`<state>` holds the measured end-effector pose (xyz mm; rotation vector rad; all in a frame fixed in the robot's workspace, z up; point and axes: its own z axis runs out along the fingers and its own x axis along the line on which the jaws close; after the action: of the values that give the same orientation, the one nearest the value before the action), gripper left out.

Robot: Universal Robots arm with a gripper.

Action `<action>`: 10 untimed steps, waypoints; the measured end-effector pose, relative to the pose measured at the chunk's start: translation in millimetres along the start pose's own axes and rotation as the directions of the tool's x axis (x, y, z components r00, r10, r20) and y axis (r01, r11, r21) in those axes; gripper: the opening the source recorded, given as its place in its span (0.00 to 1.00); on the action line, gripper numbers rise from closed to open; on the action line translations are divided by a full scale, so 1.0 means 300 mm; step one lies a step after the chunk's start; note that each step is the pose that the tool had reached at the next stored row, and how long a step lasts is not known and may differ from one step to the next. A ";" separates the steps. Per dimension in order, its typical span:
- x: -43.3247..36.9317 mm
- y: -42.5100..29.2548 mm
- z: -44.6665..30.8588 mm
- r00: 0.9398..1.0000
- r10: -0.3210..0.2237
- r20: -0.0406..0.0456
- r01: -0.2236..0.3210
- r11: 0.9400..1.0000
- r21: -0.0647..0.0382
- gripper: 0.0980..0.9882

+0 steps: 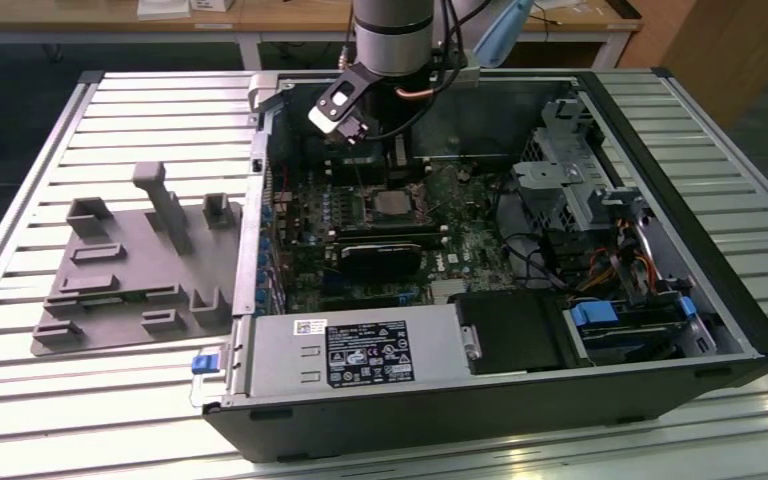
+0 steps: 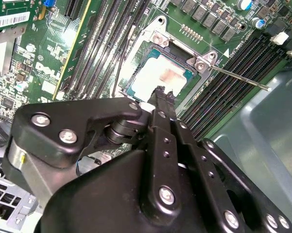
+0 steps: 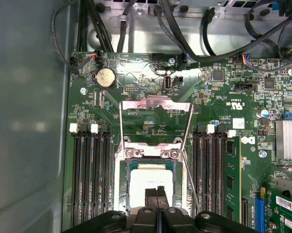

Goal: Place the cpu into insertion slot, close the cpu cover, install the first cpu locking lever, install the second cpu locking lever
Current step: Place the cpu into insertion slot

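The cpu (image 3: 145, 177) lies flat in the insertion slot (image 3: 120, 194), its pale metal top (image 2: 160, 77) facing up. My gripper (image 3: 157, 193) hangs just over the chip's edge. Its two black fingers are pressed together with nothing between them, and the tips (image 2: 163, 92) are close above the chip. The cpu cover (image 3: 155, 103) is swung open, away from the slot, and green board shows through its window. One thin locking lever (image 2: 238, 77) sticks out free beside the socket. In the exterior view my arm (image 1: 391, 40) reaches down into the open case above the slot (image 1: 391, 205).
Rows of black memory slots (image 3: 87, 179) flank the socket on both sides. A black card (image 1: 384, 260) lies just in front of it. Cables (image 3: 184, 39) run along the case wall. A grey fixture (image 1: 144, 260) stands on the slatted table at the exterior view's left.
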<state>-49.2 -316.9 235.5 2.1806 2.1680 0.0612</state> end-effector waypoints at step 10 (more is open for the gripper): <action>0.000 0.021 -0.010 1.000 0.000 0.000 0.000 1.000 0.000 0.00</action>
<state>-43.2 -316.9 238.9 2.1807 2.1679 0.0610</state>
